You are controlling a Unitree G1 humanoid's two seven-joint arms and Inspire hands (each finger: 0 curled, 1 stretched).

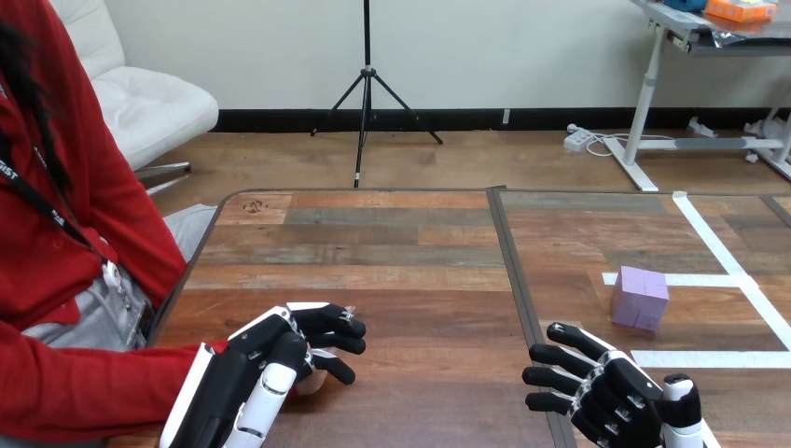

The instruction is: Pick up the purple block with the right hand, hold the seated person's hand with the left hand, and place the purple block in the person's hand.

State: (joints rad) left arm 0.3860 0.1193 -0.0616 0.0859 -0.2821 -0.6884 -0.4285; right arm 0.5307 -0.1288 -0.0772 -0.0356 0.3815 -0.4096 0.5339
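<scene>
Curling down over the person's hand (311, 381), the fingers (331, 322) of the left hand (266, 359) wrap it from above, so that only a small patch of it shows beneath their tips, in the air well above the tabletop (410, 261). The person's red sleeve (93, 387) runs in from the view's left and ends under the back of that robot hand.

On the right hand (616, 392) the fingers (569, 336) are spread and nearly straight, pointing left and slightly up the view. They hold nothing and sit well above the wood at the view's lower right.

The purple block (640, 297) rests on the tabletop just beyond the right hand, near its fingertips but apart from them. It stands beside strips of white tape (718, 243) that cross the right part of the tabletop.
</scene>
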